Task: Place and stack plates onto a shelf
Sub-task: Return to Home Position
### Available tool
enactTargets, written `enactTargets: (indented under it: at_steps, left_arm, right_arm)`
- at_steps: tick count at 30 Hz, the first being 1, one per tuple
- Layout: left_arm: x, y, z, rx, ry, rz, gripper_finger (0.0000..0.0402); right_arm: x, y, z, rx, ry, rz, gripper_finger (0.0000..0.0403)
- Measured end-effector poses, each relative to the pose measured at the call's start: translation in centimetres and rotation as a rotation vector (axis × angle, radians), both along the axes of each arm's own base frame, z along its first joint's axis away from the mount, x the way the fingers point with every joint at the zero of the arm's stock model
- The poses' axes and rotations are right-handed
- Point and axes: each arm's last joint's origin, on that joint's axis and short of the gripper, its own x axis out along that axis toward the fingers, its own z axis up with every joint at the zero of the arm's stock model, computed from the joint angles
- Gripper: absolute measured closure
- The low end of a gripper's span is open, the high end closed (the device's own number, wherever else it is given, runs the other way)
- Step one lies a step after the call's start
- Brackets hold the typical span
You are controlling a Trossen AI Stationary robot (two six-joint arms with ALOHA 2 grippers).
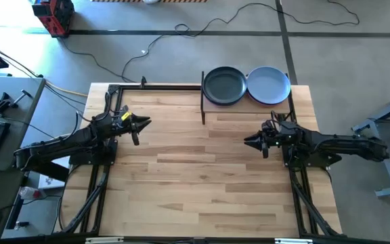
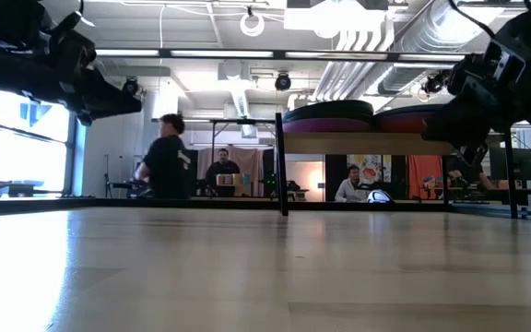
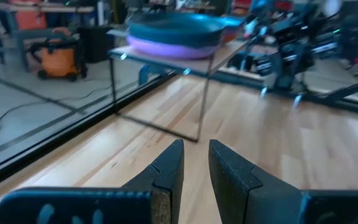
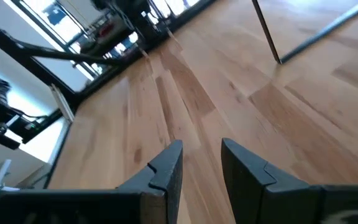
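The shelf point(image 1: 246, 106) stands at the table's far edge, right of the middle, on thin black rods. Two stacks of plates rest on its board: a dark plate point(image 1: 224, 85) tops the left stack and a pale blue-grey plate point(image 1: 269, 85) tops the right one. In the left wrist view the dark plate point(image 3: 173, 26) lies on a purple one point(image 3: 166, 47). My left gripper point(image 1: 147, 123) point(image 3: 194, 146) hovers over the table's left part, open by a narrow gap, nothing between its fingers. My right gripper point(image 1: 247, 141) point(image 4: 201, 148) hovers right of the middle, in front of the shelf, also narrowly open with nothing in it.
The bare wood tabletop point(image 1: 195, 176) stretches between the two arms and toward the near edge. A black rod frame point(image 1: 124, 87) runs along the table's far left corner. Beyond the table, people point(image 2: 169, 157) stand and sit in the room.
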Motion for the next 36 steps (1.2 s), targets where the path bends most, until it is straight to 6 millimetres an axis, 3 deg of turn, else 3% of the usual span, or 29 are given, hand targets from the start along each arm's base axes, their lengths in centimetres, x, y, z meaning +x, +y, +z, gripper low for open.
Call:
enactTargets:
  at_steps: [15,36]
  left_arm:
    - [-0.5,-2.7,1.4,0.043,-0.156,-0.229,0.0337]
    - [-1.3,-3.1,2.0,0.061,-0.240,-0.263,0.0337]
  right_arm:
    - [-1.3,0.2,1.9,-0.041,-0.204,0.000,0.0309]
    - [-2.3,0.4,2.8,-0.063,-0.317,0.000,0.0309]
